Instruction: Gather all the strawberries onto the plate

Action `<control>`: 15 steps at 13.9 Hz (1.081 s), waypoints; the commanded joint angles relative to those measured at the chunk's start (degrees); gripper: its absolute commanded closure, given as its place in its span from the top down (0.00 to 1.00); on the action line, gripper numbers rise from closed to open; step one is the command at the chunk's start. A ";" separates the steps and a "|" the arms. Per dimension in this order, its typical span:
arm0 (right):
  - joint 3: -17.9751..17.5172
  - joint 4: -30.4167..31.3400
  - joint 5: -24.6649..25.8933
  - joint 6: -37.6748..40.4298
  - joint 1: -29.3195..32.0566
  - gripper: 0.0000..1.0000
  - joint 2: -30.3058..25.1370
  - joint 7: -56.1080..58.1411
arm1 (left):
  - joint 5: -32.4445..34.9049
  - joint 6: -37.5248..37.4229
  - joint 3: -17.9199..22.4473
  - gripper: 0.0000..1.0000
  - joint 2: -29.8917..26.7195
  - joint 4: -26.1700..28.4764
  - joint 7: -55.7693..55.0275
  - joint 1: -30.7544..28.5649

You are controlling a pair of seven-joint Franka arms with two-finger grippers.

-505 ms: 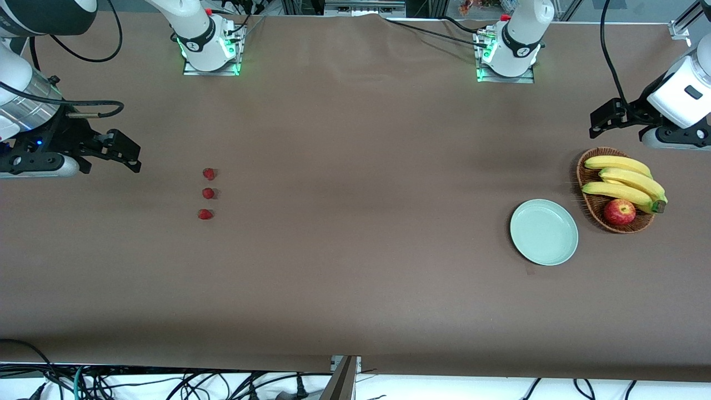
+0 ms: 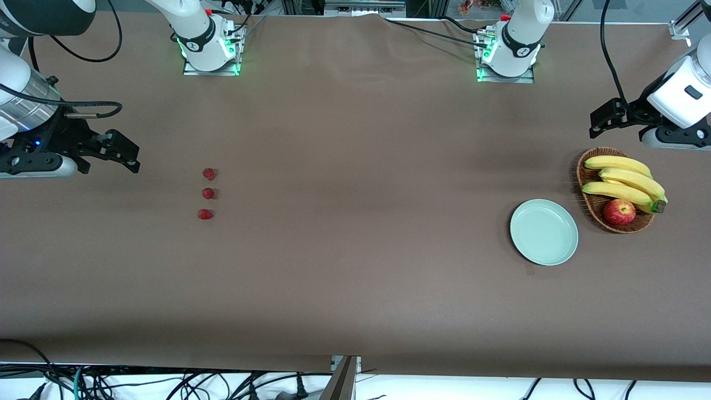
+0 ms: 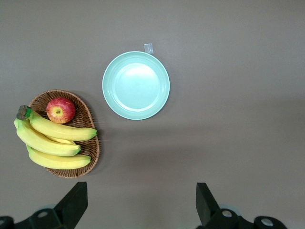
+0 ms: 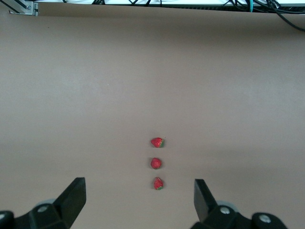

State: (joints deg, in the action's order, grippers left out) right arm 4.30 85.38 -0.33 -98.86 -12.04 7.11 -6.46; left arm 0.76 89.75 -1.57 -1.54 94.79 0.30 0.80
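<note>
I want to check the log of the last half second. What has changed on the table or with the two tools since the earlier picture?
Almost nothing. The right tool shifted very slightly toward its own end of the table; its fingers are open and empty. The left tool kept its place, open, above the table near the basket. The three strawberries lie in their row, and the plate holds nothing.

Three strawberries (image 2: 208, 193) sit in a short row running near-to-far on the worktop (image 2: 355, 278), toward the right arm's end. Plate (image 2: 544, 232) sits toward the left arm's end, just beside the basket (image 2: 590, 208), slightly nearer the camera. Bananas (image 2: 625, 183) and apple (image 2: 619, 211) in the basket.
</note>
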 commanded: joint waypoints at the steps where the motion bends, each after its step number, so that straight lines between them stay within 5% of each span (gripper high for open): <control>1: 0.10 -0.12 -0.37 -0.01 0.00 1.00 -0.34 -0.57 | 0.91 -0.90 -0.10 1.00 -0.31 -0.48 -0.39 -0.10; 15: 0.18 1.01 0.07 0.86 0.18 1.00 0.53 2.15 | 0.91 -1.34 -0.10 1.00 -0.39 -0.48 -0.39 -0.10</control>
State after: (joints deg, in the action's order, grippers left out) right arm 4.65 85.57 -0.33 -98.51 -11.44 7.18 -6.00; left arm 0.76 89.33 -1.54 -1.54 94.79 0.30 0.76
